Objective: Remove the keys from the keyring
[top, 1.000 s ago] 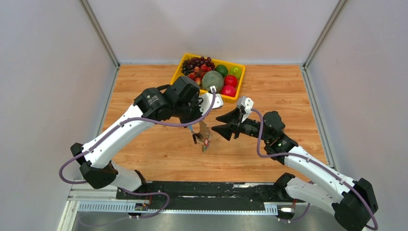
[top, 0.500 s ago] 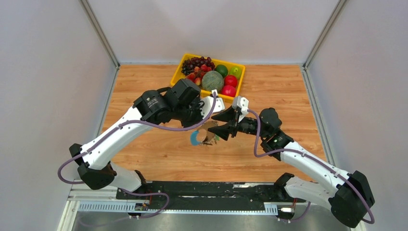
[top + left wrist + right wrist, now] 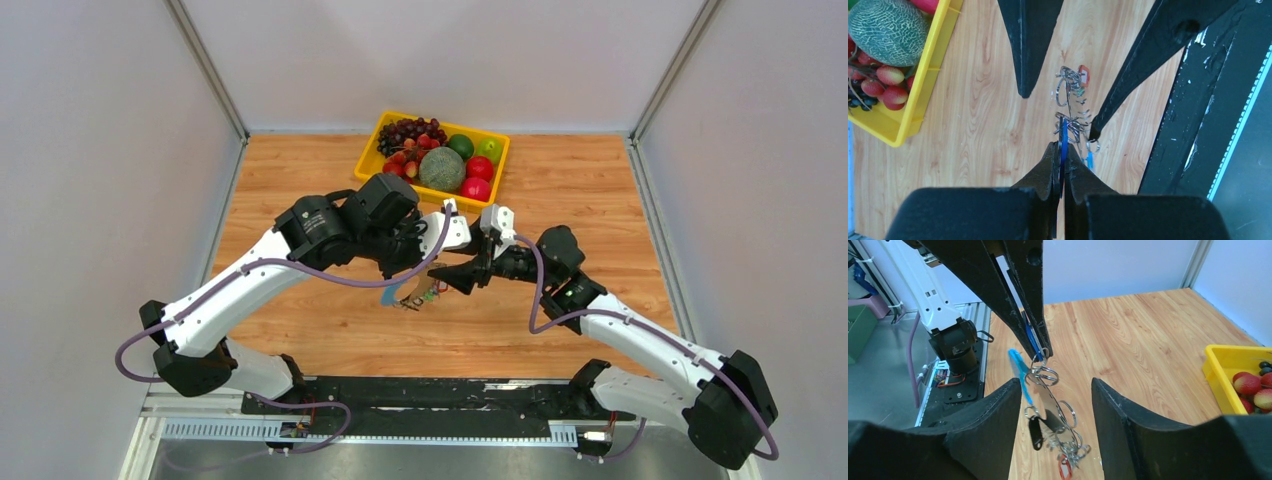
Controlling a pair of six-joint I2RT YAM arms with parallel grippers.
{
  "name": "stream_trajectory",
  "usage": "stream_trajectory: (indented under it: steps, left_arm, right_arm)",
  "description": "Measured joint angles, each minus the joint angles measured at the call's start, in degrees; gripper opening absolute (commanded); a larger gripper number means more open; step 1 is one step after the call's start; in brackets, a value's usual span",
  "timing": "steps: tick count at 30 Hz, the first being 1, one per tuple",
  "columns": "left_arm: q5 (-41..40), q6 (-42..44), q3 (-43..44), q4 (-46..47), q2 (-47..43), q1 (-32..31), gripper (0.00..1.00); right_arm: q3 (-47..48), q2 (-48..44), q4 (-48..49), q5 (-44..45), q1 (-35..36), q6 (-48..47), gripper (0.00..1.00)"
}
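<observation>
Keyring [image 3: 1063, 134] pinched in left fingers [image 3: 1046, 170], keys [image 3: 1057, 434] dangling between spread right fingers [image 3: 993, 415]

Legible text, labels, brands, numbers and signs: none in any view.

Nearest candidate: small red tag [image 3: 1083, 75] hanging among the keys [image 3: 1070, 124]. It has a pale patch on its face, too small and blurred to read. In the right wrist view the same tag shows only as a red outline with nothing to make out on it.
</observation>
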Motion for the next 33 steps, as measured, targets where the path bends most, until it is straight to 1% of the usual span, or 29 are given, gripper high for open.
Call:
stream_trajectory:
  steps: [3,9,16,20,27,31,33]
  left_arm:
    - [-0.02,0.02,0.00,0.00,0.00,-0.39,0.00]
    - [-0.04,0.20,0.00,0.00,0.00,-1.22,0.00]
    - [-1.27,0.22,0.00,0.02,0.00,-1.49,0.00]
    - [-1.73,0.22,0.00,0.02,-0.22,-1.53,0.00]
    - [-1.81,0.20,-0.33,0.00,-1.18,-1.53,0.00]
    - [-1.77,0.20,-0.52,0.02,-1.27,-1.60,0.00]
    - [-1.79,0.17,-0.55,0.02,-1.27,-1.73,0.00]
  right_arm:
    - [0.00,0.72,0.15,0.37,1.22,-0.07,0.56]
    - [0.00,1.29,0.11,0.24,2.86,-0.66,0.47]
    - [0.98,1.16,-2.29,-1.62,2.95,-1.86,0.50]
    - [1.09,-0.09,-4.28,-2.97,3.02,-2.78,0.49]
    - [1.09,-2.03,-4.39,-5.33,3.02,-3.19,0.36]
    - [1.09,-2.05,-4.42,-5.51,3.02,-3.21,0.35]
    - [1.09,-2.03,-4.39,-5.49,3.02,-3.21,0.32]
